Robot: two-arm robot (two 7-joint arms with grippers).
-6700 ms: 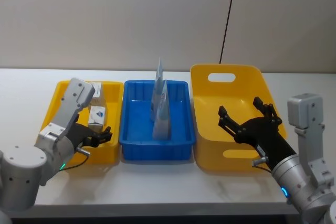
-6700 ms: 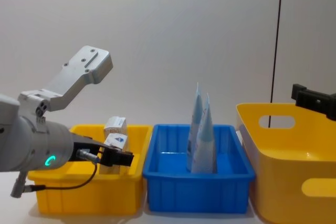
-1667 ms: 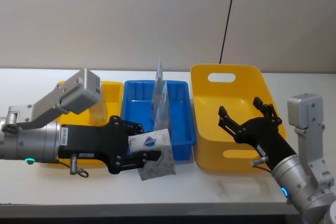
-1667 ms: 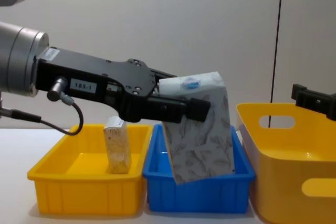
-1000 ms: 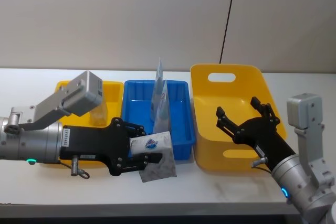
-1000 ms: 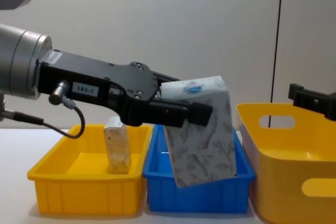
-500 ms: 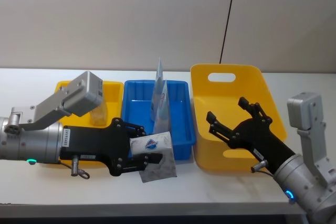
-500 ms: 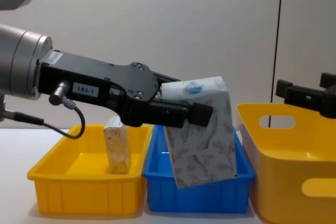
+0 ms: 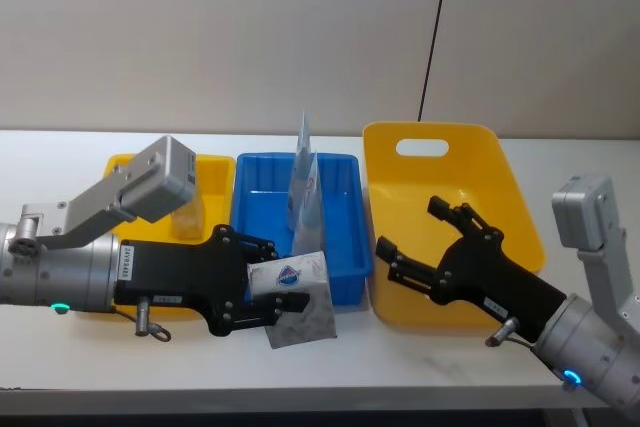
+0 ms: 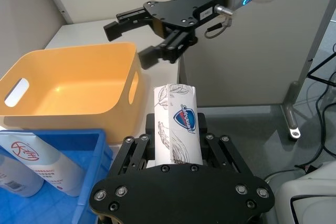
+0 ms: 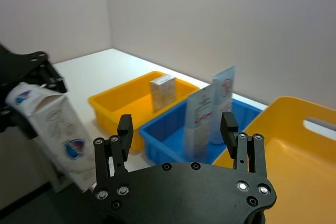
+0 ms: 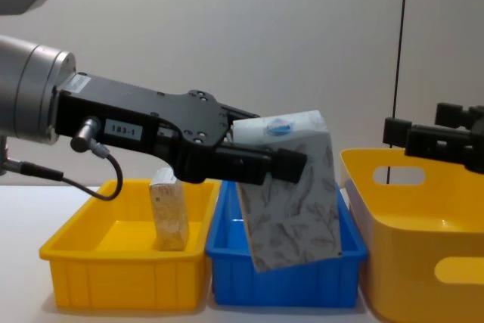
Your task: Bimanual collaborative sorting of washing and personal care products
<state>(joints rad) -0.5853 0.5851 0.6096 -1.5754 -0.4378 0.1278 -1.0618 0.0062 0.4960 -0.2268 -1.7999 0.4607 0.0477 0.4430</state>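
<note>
My left gripper point(image 9: 283, 292) is shut on the white soft pack with grey marbled print point(image 9: 300, 305), holding it in the air in front of the blue tray point(image 9: 350, 247). The pack point(image 12: 291, 198) hangs tilted from the gripper, blue mark uppermost. My right gripper point(image 9: 412, 232) stands open over the big yellow basket's point(image 9: 480, 147) left wall, fingers pointing toward the tubes in the blue tray, a short gap away. Two pale-blue tubes point(image 9: 305, 192) stand in the blue tray. A beige speckled pack point(image 9: 185, 215) stands in the yellow tray point(image 9: 215, 163).
The three containers sit in a row on the white table point(image 9: 60, 157): yellow tray left, blue tray middle, handled basket right. A black cable point(image 9: 432, 37) runs down the wall behind the basket. The table's front edge lies just below the held pack.
My right gripper has moved left across the basket toward the held pack. The left gripper and pack have stayed still over the last second.
</note>
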